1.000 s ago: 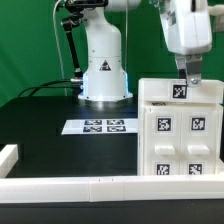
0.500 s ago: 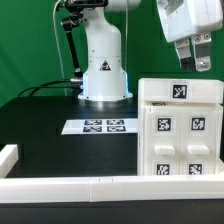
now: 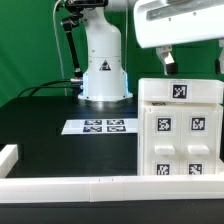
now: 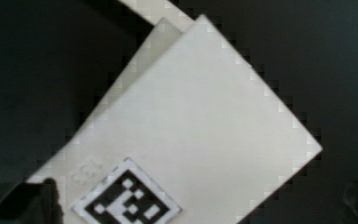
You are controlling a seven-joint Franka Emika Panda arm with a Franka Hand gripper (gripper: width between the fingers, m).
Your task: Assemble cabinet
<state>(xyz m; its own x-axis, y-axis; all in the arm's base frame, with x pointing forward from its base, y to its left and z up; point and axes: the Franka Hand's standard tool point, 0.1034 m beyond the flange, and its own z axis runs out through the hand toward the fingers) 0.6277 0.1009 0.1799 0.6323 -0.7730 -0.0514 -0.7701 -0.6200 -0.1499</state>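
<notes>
The cabinet (image 3: 180, 135) is a large white box at the exterior view's right. It has a tag on its top (image 3: 180, 91) and several tagged drawer blocks (image 3: 165, 126) on its front. My gripper (image 3: 193, 63) hangs open and empty a little above the cabinet's top, with one finger (image 3: 168, 62) clear of it. The wrist view looks down on the cabinet's white top (image 4: 194, 120) and its tag (image 4: 131, 197). A dark finger (image 4: 2, 205) shows at the edge of that view.
The robot's white base (image 3: 103, 65) stands at the back. The marker board (image 3: 100, 126) lies on the black table in front of it. A long white rail (image 3: 70, 185) runs along the front edge, and a short white piece (image 3: 8, 157) sits at the exterior view's left.
My gripper has risen off the cabinet's top and turned, so its wide side now faces the exterior camera. The cabinet has not moved.
</notes>
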